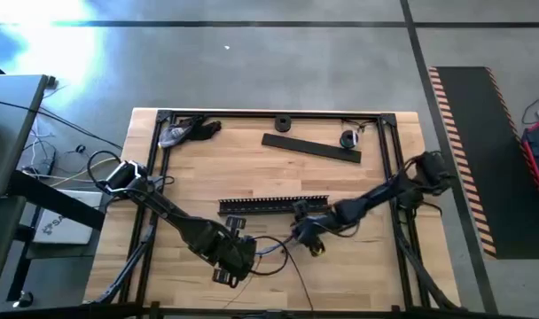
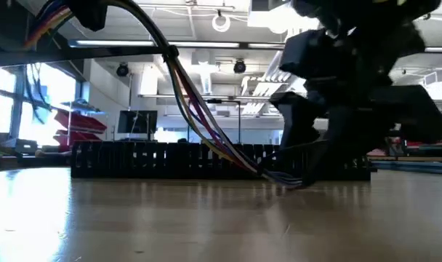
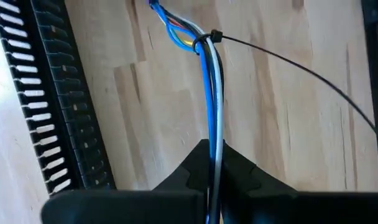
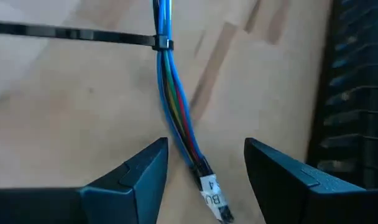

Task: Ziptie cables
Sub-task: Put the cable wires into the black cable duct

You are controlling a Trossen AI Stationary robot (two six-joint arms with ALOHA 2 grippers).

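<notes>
The cables point(image 3: 211, 93) are a thin bundle of blue, white and coloured wires on the wooden table point(image 1: 367, 257). A thin black ziptie point(image 3: 204, 39) circles the bundle, and its long tail point(image 3: 301, 68) trails off over the wood. My left gripper point(image 1: 234, 252) is shut on the bundle near the table's front. My right gripper point(image 1: 309, 235) is open. Its fingers point(image 4: 139, 171) stand on either side of the bundle's white-labelled end point(image 4: 214, 198) without touching it. The ziptie point(image 4: 163, 43) sits farther along the bundle from that end. My left gripper pinches the cable bundle point(image 3: 212, 134) between its two fingers, a stretch short of the ziptie. The wires run straight out from between the fingertips. The held part is lifted; the bundle point(image 2: 199, 109) slants down, and its other end point(image 2: 283, 180) lies on the table.
A long black slotted strip point(image 1: 274, 206) lies just behind both grippers, close beside the cables point(image 3: 52, 106). A second flat black strip point(image 1: 309, 148) and small parts point(image 1: 282, 123) lie farther back. Black frame rails point(image 1: 159, 177) run along the table's sides and back.
</notes>
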